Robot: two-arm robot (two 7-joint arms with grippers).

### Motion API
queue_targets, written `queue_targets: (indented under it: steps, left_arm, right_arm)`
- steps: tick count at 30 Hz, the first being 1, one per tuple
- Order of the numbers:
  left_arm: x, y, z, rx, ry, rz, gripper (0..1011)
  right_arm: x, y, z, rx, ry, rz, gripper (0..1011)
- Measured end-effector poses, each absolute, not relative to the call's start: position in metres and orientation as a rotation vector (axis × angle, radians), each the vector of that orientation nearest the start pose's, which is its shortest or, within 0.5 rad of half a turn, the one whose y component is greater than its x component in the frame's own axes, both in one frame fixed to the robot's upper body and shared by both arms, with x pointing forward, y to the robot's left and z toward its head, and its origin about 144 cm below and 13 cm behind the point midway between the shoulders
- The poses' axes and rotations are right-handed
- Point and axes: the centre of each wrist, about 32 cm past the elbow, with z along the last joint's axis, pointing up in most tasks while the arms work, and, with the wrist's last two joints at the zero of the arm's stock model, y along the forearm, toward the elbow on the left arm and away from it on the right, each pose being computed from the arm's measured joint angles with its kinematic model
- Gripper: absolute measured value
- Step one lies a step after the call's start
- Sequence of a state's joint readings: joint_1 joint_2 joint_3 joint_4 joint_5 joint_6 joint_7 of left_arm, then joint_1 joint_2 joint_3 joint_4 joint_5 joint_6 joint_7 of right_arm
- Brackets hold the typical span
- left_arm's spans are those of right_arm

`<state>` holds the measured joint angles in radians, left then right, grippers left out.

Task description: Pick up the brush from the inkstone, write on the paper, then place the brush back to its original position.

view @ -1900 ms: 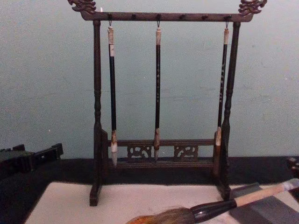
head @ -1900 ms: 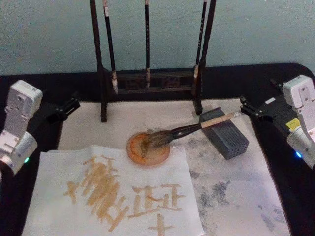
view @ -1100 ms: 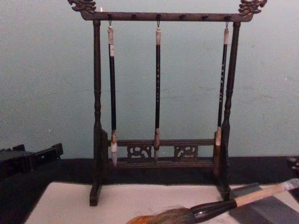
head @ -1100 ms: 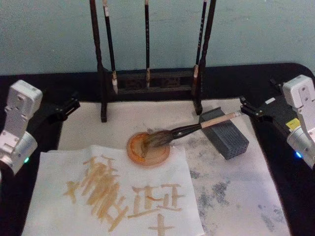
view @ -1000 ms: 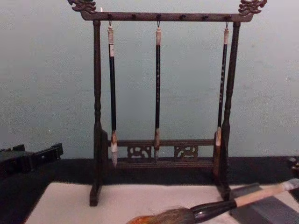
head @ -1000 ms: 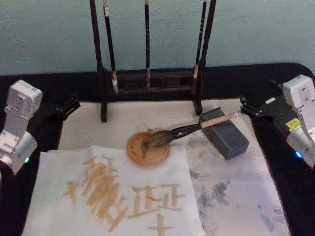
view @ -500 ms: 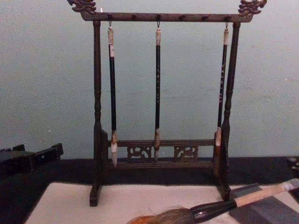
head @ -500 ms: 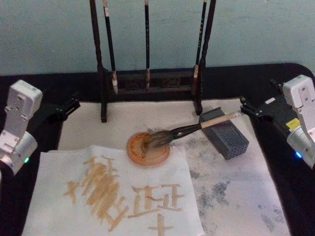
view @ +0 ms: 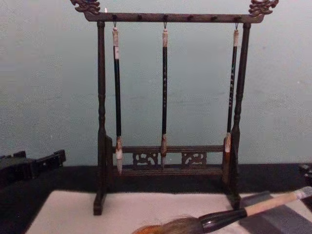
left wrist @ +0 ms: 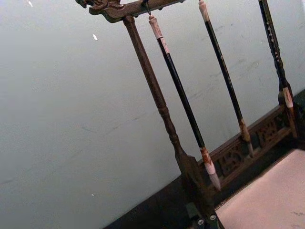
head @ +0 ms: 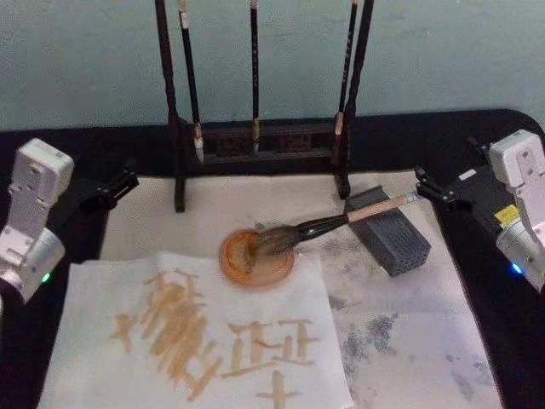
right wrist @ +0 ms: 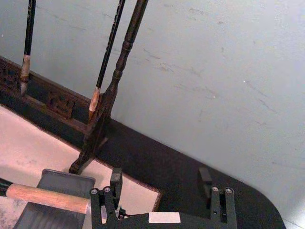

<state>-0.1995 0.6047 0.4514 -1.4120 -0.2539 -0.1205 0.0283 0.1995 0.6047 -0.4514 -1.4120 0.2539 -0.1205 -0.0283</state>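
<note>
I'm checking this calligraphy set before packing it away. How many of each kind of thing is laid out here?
Large brush: 1
Thin hanging brushes: 3
Brush rack: 1
Ink dish: 1
Grey block: 1
Paper: 1
Total: 8

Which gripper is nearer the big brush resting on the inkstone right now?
Right. The right gripper sits just past the handle end of the brush, not touching it; the left gripper is far off on the opposite side.
</note>
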Motion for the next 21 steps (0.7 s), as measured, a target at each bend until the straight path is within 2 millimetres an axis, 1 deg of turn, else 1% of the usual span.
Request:
queue_targets:
  steps: [10,21]
  left_arm:
    - [0.489,0.310,1.140,0.304,-0.285,1.248,1002]
    - [0.489,0.310,1.140,0.304,-0.285,1.248,1002]
  right_arm:
    - [0.486,-0.313,1.143,-0.277,-0.259,-1.224,1008]
    - [0.470,-0.315,1.150,-0.235,-0.232,-1.183,1008]
